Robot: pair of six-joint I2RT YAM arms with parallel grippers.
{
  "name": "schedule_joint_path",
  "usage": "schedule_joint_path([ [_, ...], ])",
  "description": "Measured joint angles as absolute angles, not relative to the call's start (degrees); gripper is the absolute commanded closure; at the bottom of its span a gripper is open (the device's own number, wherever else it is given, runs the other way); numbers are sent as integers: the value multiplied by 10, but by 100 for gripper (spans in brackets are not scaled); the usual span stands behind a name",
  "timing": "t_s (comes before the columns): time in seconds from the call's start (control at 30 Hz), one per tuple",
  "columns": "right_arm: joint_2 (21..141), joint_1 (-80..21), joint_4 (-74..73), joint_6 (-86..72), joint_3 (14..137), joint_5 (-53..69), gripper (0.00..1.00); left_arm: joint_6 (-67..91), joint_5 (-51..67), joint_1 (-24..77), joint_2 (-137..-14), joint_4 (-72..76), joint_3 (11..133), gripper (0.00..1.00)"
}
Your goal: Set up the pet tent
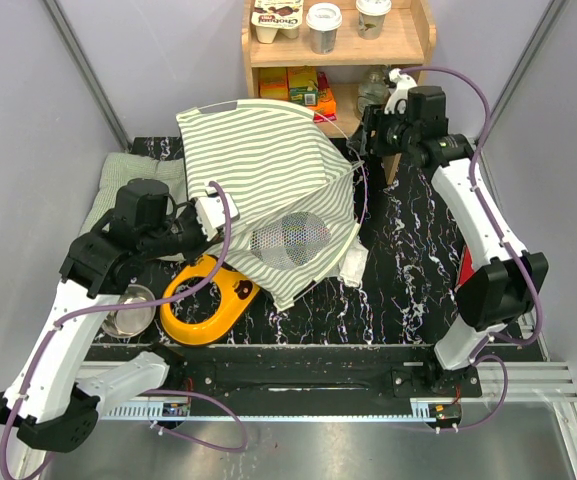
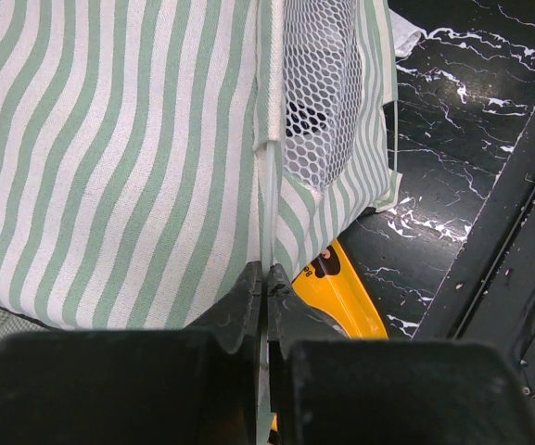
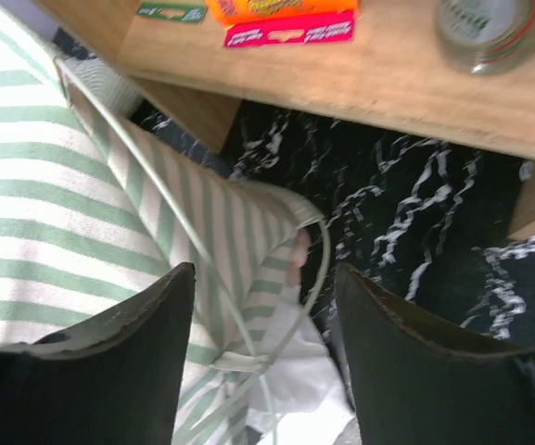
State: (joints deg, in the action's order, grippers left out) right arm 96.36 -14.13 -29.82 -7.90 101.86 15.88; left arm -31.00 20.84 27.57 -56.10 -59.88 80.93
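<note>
Pet tent [image 1: 268, 190] overhangs the yellow bowl holder [image 1: 203, 305]; left fingers [image 2: 235, 315] pinch its pole [image 2: 265, 185], right fingers [image 3: 128, 371] spread wide.

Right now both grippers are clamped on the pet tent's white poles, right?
Only the left gripper is clamped on a white pole of the pet tent. The right gripper is open, its jaws apart over the tent's corner, as the right wrist view shows.

You are seeing just one word you can read: "Chobani", on the pack of cups [image 1: 275, 18] sitting on the wooden shelf [image 1: 408, 48]. Other labels are looking blurry.
</note>
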Motion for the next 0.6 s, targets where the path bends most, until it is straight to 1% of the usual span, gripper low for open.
schedule_joint_path([
  [0.1, 968, -140, -297, -90, 1011, 191, 51, -310, 209, 275, -561, -599, 809, 100],
  [0.2, 968, -140, -281, -98, 1008, 216, 61, -310, 209, 275, -561, -599, 809, 100],
  [0.27, 968, -140, -270, -103, 1003, 233, 64, -310, 210, 275, -561, -599, 809, 100],
  [0.33, 968, -140, -261, -108, 994, 251, 71, -310, 210, 275, -561, -599, 809, 100],
  [0.37, 968, -140, -260, -109, 992, 255, 75, -310, 211, 275, -562, -599, 809, 100],
  [0.43, 968, -140, -253, -112, 986, 265, 81, -310, 211, 275, -563, -599, 809, 100],
  [0.57, 968, -139, -244, -115, 983, 271, 99, -310, 211, 274, -564, -599, 809, 100],
  [0.6, 968, -139, -241, -114, 982, 273, 100, -310, 211, 274, -564, -599, 809, 100],
])
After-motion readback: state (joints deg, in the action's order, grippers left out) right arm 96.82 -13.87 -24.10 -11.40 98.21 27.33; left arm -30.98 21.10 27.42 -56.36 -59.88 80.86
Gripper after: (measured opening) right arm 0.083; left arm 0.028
